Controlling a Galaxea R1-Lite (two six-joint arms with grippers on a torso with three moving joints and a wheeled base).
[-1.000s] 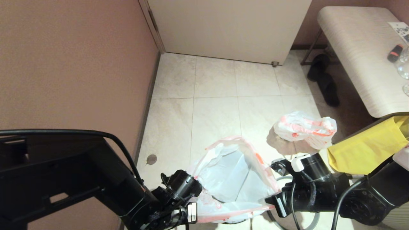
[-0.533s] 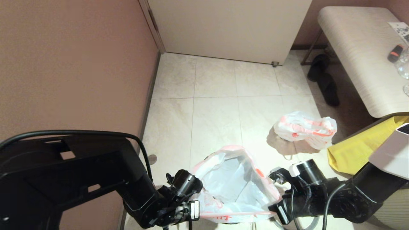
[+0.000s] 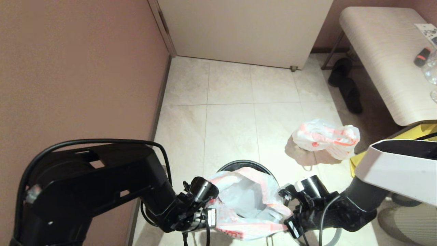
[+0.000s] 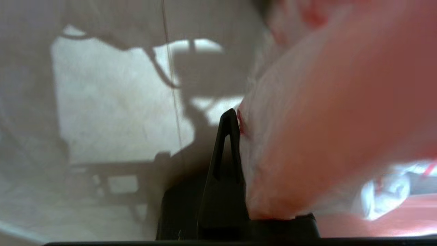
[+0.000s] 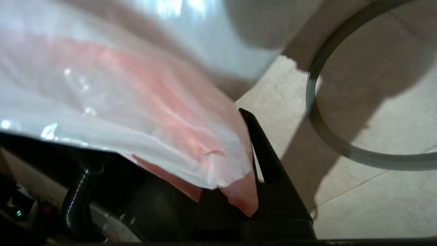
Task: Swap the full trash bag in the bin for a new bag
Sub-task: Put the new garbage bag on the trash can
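The new bag [image 3: 245,205], thin white plastic with an orange-pink band, hangs open-mouthed between my two grippers, just in front of and over the black bin [image 3: 243,164], of which only the far rim shows. My left gripper [image 3: 212,218] is shut on the bag's left edge; one black finger [image 4: 228,143] presses against the plastic [image 4: 324,102]. My right gripper [image 3: 290,226] is shut on the right edge [image 5: 119,95], the plastic pinched at the finger [image 5: 269,160]. The full trash bag [image 3: 324,138] lies bunched on the floor, further out to the right.
The bin's grey hoop [image 5: 319,133] lies on the tiles by my right gripper. A brown wall runs along the left and a pale door closes the back. A bench [image 3: 385,61], black slippers [image 3: 348,89] and a yellow fabric bag [image 3: 428,130] stand at the right.
Both arms have come down and drawn toward me with the new bag. Its mouth has narrowed, and the bin's rim now shows behind it.
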